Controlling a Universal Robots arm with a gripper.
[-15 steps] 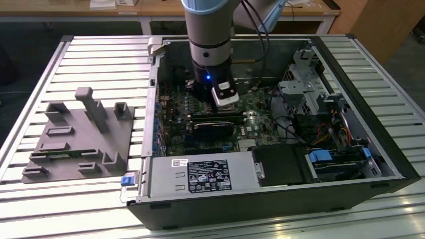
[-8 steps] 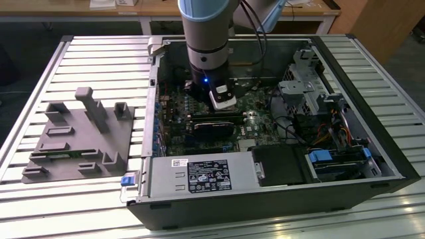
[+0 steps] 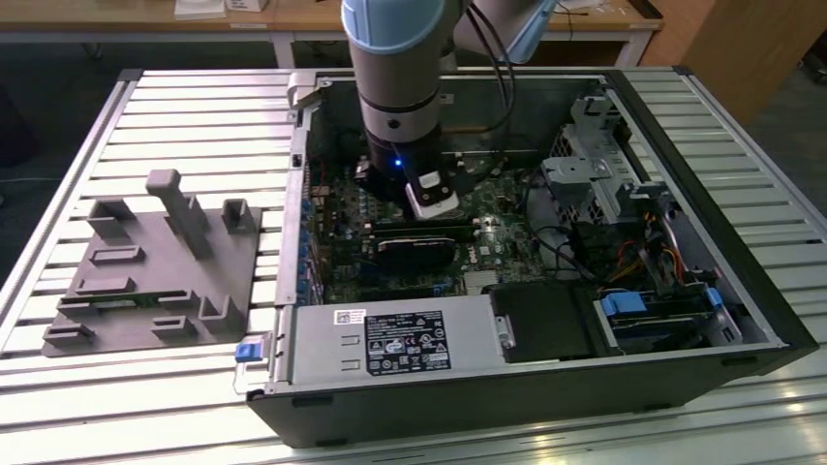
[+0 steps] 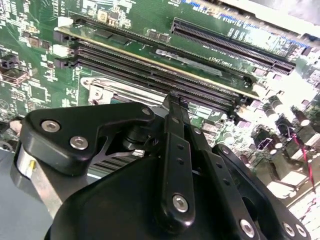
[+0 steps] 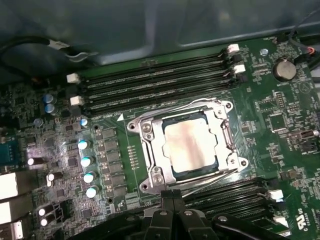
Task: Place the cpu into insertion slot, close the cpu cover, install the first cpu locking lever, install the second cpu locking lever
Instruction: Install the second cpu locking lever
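First wrist view: the end effector (image 5: 172,196), fingers pressed together, is held just beside the cpu cover (image 5: 186,145).

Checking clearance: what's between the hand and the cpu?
In the first wrist view, only the cpu cover's near edge and a strip of green board lie between the hand and the cpu.

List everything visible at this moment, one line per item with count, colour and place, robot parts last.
cpu: one, silver-grey, seated in the insertion slot.
insertion slot: one, dark, on the green circuit board.
cpu cover: one, silver frame, lying down around the cpu.
memory slots: several, long black, beside the socket.
computer case: one, black, open on the slatted table.
fixture block: one, grey, at the exterior view's left.
arm: one, grey and blue, reaching into the case.
gripper: one, black, just beside the socket.
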